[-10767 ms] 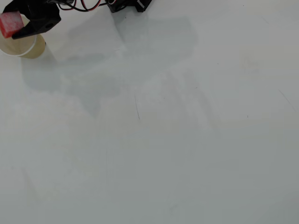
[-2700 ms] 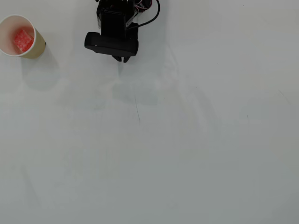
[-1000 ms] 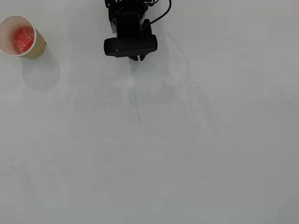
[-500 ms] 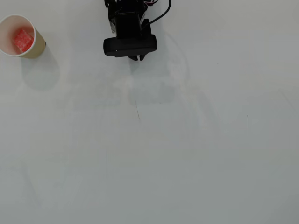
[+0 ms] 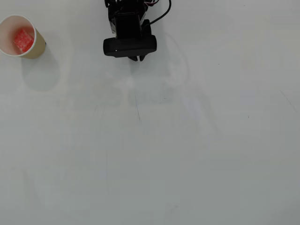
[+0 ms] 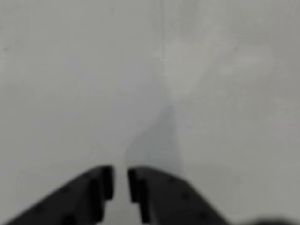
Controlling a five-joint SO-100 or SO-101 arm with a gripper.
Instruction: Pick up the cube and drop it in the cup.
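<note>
Overhead view: white tabletop (image 5: pixel 197 154), mostly bare, faint scuffs and a thin dark scratch (image 5: pixel 138 108) near the middle. Cup (image 5: pixel 22 36) stands upright at the far left of the top edge, white inside, tan outside showing on its right and lower side. Cube (image 5: pixel 23 40) lies inside the cup, red with pale speckles, resting on the cup's bottom, slightly toward the right wall. Black arm (image 5: pixel 129 28) comes in from the top edge, left of center, with red and black wires (image 5: pixel 157 9) at its upper end; a wide black block crosses its lower end and hides most of the gripper, only dark tips poke out below it. Arm is well apart from the cup, to its right. Wrist view: blurry, gripper (image 6: pixel 120 183) enters from the bottom edge, two black fingers (image 6: pixel 89 194) pointing up with only a narrow slit of table between the tips, so nearly closed and holding nothing. Only plain white tabletop (image 6: pixel 70 70) and a soft grey shadow (image 6: pixel 157 140) beyond the tips; cup and cube are out of this view.
</note>
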